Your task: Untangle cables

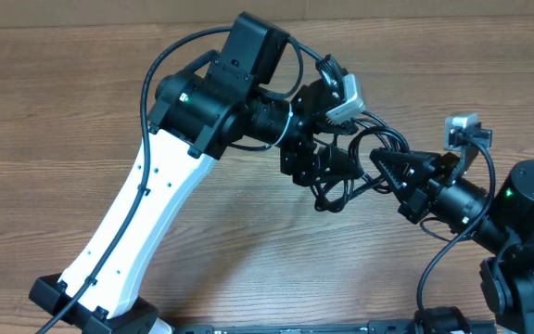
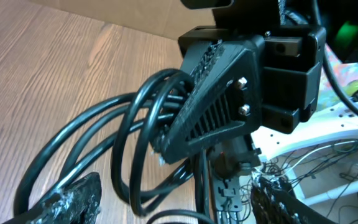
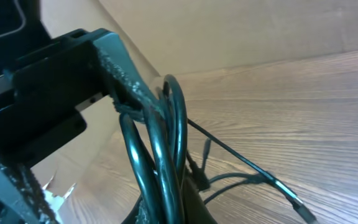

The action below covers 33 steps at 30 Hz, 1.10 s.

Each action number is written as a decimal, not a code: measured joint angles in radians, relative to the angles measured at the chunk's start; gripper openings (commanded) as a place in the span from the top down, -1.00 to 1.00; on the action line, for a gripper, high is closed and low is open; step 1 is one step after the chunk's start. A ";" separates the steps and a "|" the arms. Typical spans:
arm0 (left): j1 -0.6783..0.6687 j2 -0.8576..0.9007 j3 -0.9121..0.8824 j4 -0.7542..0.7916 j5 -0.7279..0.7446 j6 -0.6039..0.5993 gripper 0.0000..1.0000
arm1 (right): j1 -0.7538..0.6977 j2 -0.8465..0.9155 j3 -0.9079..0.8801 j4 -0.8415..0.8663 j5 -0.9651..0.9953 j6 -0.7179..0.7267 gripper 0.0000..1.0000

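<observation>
Head count first: two grippers and one knot of cables (image 3: 178, 124). It's thin black cord looped over itself so many times that I honestly can't tell how many separate cords are in there. I can make out roughly four or five loops in the left wrist view. The bundle sits between the two grippers, right of the middle of the table (image 1: 82, 93) in the overhead view.

The right gripper (image 1: 383, 165) looks pinched together on a few of those loops, right at its tip. The left wrist camera catches it side-on. The left gripper (image 2: 173, 204) is spread wide. Its two fingers (image 2: 73, 196) sit at the bottom corners of its own view, well apart, with loops running across the gap. From the right wrist camera, the upright loops rest against one left finger. One thin strand (image 3: 278, 185) trails off and hangs above the wood.
</observation>
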 measured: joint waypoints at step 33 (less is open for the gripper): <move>-0.006 -0.004 0.000 -0.006 -0.086 -0.058 0.92 | -0.005 0.001 0.000 -0.079 -0.027 -0.001 -0.58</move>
